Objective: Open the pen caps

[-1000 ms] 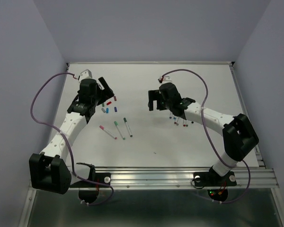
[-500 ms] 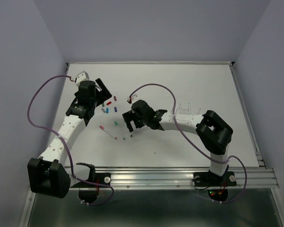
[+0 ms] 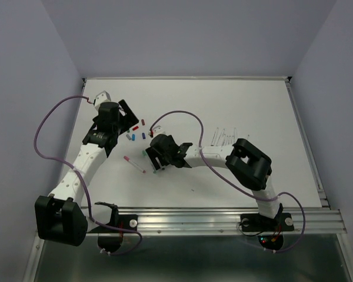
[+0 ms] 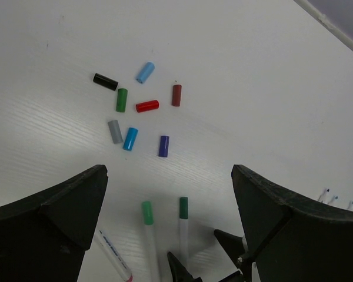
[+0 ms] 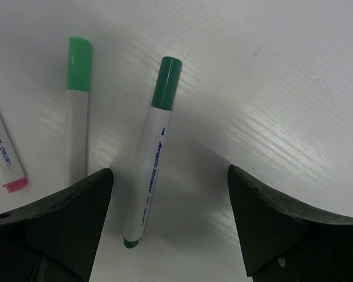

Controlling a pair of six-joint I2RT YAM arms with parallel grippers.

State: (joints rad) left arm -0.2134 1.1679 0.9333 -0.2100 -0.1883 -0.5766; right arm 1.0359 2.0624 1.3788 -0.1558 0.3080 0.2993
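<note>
Several loose pen caps (image 4: 147,106) in black, blue, green, red and grey lie scattered on the white table, also in the top view (image 3: 135,130). Three capped pens lie near them: a dark green one (image 5: 153,158), a light green one (image 5: 78,106) and a pink one (image 5: 3,158). My right gripper (image 5: 170,176) is open, low over the table, with the dark green pen's tail end between its fingers near the left one; it shows in the top view (image 3: 154,157). My left gripper (image 4: 169,173) is open and empty above the caps (image 3: 131,117).
Several uncapped white pens (image 3: 226,136) lie in a row right of centre, behind the right forearm. Their tips show at the edge of the left wrist view (image 4: 326,194). The right gripper's fingers (image 4: 229,241) show at the bottom of that view.
My right arm has swung left across the table from the uncapped pens to the green pens and dropped low over them. The left gripper shifted only slightly.
</note>
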